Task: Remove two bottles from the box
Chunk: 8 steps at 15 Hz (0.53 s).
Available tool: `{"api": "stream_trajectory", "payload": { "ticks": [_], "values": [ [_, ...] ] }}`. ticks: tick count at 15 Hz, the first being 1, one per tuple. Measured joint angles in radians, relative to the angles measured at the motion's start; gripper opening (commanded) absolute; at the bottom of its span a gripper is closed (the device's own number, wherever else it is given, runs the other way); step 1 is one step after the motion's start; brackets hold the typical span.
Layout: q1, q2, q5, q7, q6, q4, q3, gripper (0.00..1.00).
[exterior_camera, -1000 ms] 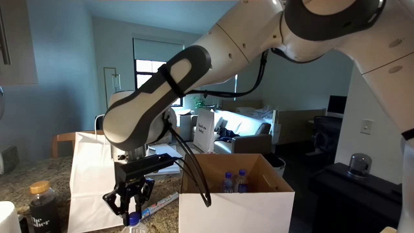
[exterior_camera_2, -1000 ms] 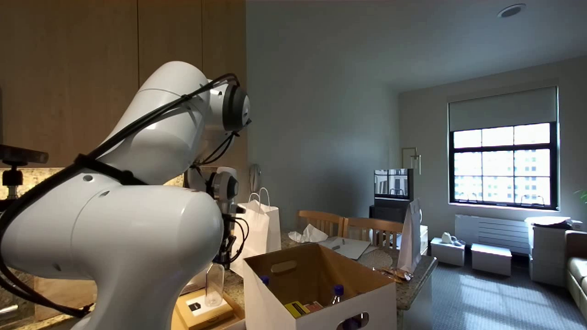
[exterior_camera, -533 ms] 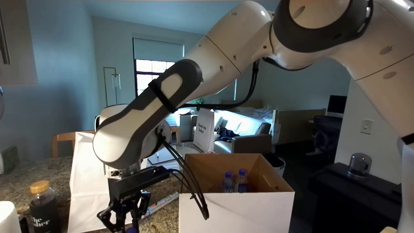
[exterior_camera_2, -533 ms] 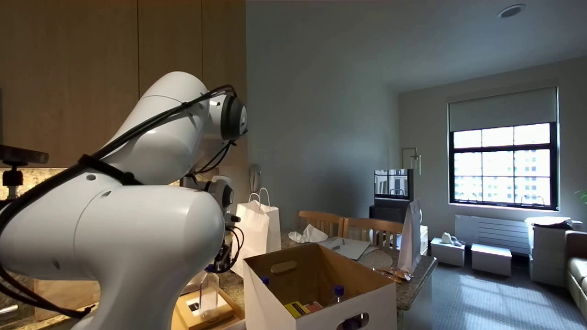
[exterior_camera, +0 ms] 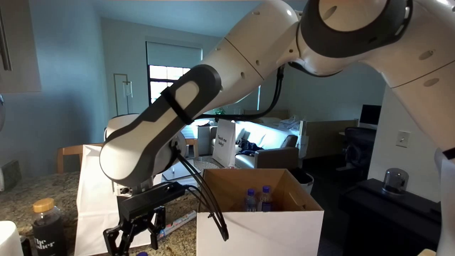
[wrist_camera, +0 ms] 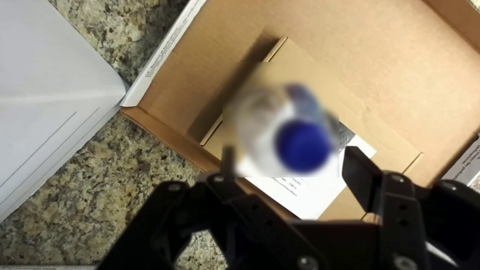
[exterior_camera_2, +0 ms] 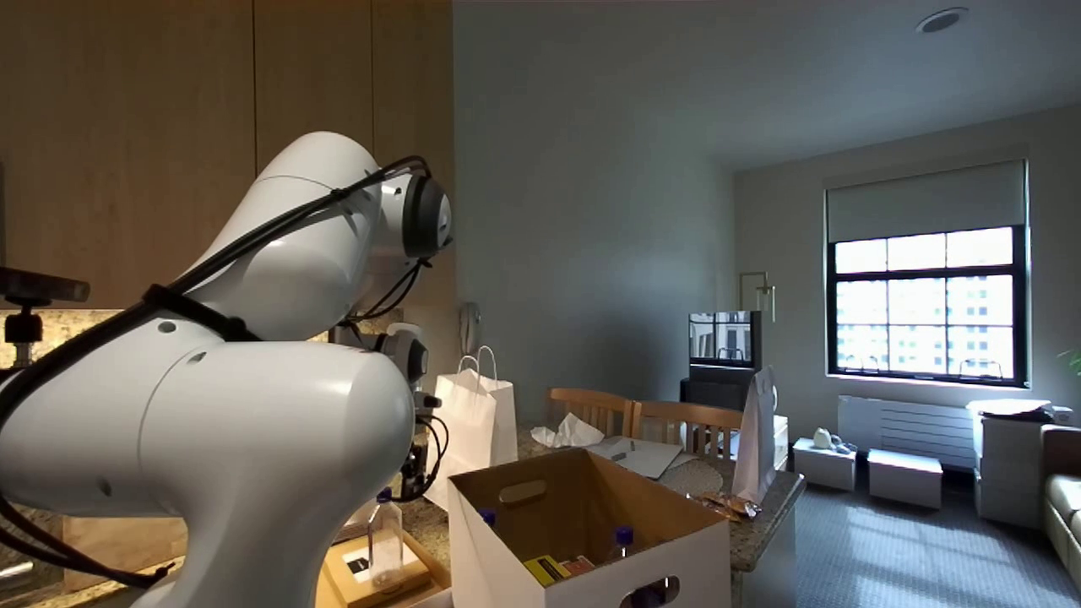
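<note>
Outside the box, a clear bottle [exterior_camera_2: 386, 540] with a blue cap stands upright on a small cardboard package [exterior_camera_2: 363, 587]. My gripper [exterior_camera: 139, 249] is open just above it. In the wrist view the bottle's blurred blue cap [wrist_camera: 303, 146] shows between the spread fingers [wrist_camera: 358, 176], with a gap on each side. The large box [exterior_camera: 259, 233], white outside and brown inside, stands beside the arm in both exterior views. Two blue-capped bottles, one [exterior_camera: 250, 202] next to another [exterior_camera: 266, 201], stand inside it; their lower parts are hidden by its front wall.
A white paper bag [exterior_camera: 96, 209] stands close behind the gripper. A printed tube [exterior_camera: 177, 224] lies on the granite counter near the box. An orange-lidded bottle [exterior_camera: 46, 227] is at the near left in the first exterior view. The small package sits in a shallow cardboard tray [wrist_camera: 393, 45].
My gripper has come down with the bottle onto the small package. Its fingers, earlier shut on the cap, have spread apart and let the bottle go.
</note>
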<state>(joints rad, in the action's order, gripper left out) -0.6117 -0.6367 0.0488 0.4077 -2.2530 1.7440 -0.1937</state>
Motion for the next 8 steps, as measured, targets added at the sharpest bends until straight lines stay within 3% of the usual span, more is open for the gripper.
{"api": "stream_trajectory", "payload": {
  "ticks": [4,8],
  "values": [
    [-0.024,0.034,0.01,0.061,-0.005,0.004,0.015,1.0],
    [-0.031,0.15,0.037,0.1,0.027,0.039,0.04,1.0]
  ]
}}
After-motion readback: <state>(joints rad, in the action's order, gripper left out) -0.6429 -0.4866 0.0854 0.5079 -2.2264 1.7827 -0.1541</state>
